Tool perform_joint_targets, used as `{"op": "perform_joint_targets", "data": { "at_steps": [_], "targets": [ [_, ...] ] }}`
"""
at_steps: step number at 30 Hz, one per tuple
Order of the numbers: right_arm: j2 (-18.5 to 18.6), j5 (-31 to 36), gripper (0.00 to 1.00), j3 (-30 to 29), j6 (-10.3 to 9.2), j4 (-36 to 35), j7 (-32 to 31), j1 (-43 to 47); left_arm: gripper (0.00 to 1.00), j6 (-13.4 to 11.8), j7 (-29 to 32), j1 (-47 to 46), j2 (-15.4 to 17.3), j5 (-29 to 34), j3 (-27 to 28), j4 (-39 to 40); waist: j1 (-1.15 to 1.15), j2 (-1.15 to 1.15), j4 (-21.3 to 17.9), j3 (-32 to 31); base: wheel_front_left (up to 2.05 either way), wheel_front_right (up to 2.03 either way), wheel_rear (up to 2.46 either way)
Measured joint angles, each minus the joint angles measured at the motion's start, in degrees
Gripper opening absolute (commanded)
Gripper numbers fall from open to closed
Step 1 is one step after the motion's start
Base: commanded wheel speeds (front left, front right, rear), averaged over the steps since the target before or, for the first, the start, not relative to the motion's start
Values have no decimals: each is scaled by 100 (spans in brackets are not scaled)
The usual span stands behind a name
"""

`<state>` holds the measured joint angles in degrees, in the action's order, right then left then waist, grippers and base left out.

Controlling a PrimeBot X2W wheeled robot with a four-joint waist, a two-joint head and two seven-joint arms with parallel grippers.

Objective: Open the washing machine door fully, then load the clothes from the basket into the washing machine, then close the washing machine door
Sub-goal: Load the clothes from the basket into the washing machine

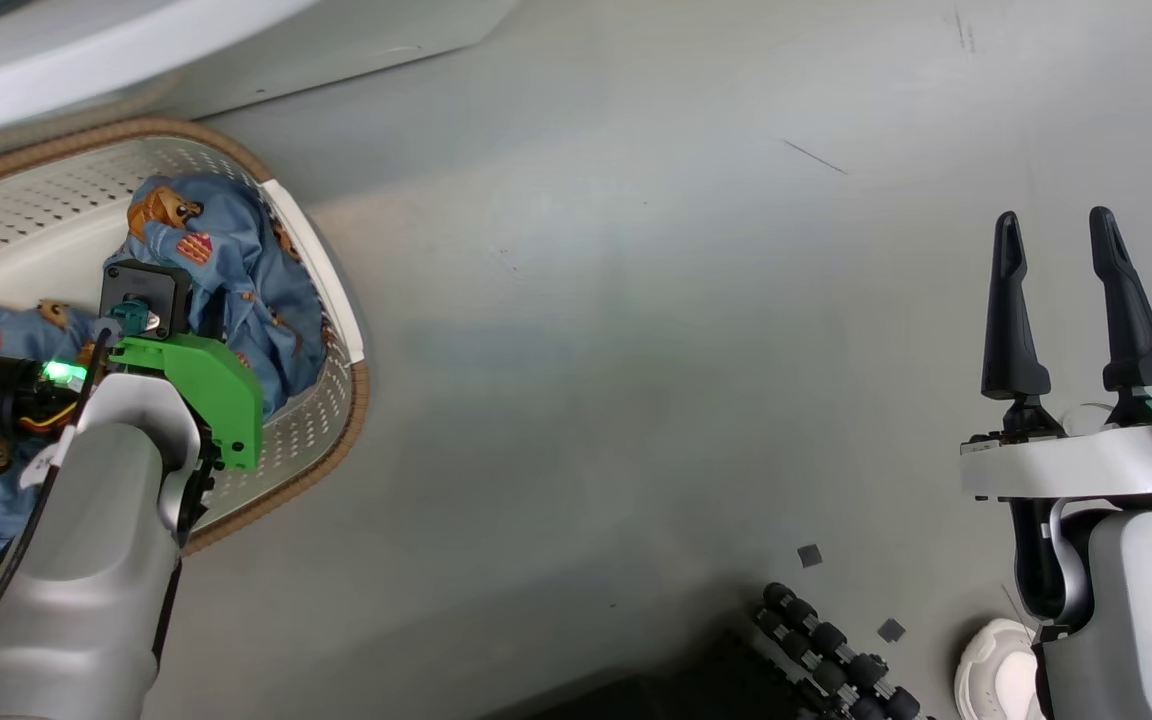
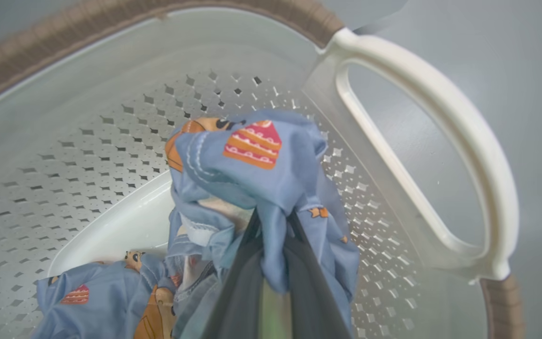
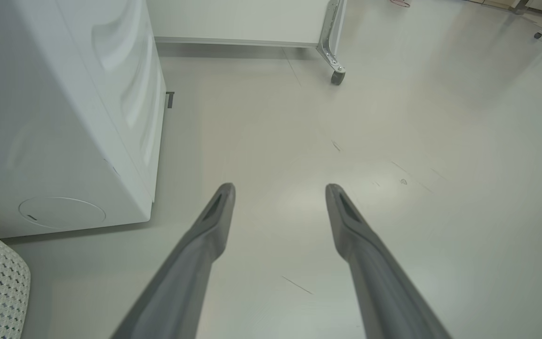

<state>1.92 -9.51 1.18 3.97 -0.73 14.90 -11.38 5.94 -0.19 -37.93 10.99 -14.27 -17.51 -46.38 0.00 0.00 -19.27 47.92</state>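
Pinching a fold of the clothes [image 2: 252, 160] w/ left gripper [image 2: 273, 221] at right end of basket [image 2: 87, 155]; thin hold may slip, or the trailing part may snag on lift. Far right, right gripper [image 1: 1061, 250] spread, empty.

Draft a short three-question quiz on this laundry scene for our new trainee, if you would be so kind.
1. True or false: the left gripper is shut on some of the clothes inside the basket.
2. The right gripper is: A) open above the floor; B) shut on a basket handle; C) holding cloth.
3. Fill in: in the right wrist view, the washing machine stands to the ___ of the fingers.
Key: 1 true; 2 A; 3 left.
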Motion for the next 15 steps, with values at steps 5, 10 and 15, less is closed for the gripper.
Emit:
{"op": "perform_joint_targets", "data": {
  "at_steps": [5, 10, 15],
  "targets": [
    [1, 36, 100, -82, 1, 76, 0, -35, 0, -163, -546, 5, -174, -137, 137, -43, 0, 0, 143, -212, 0, 0, 0],
    [2, 69, 100, -207, 3, 189, 0, -47, 0, -232, -994, 102, -417, -236, 244, -105, 0, 0, 308, -524, 0, 0, 0],
    [4, 179, 100, -355, 47, 280, 0, -27, 0, -293, -1405, 333, -660, -341, 296, -76, 0, 0, 500, -880, 0, 0, 0]
  ]
}}
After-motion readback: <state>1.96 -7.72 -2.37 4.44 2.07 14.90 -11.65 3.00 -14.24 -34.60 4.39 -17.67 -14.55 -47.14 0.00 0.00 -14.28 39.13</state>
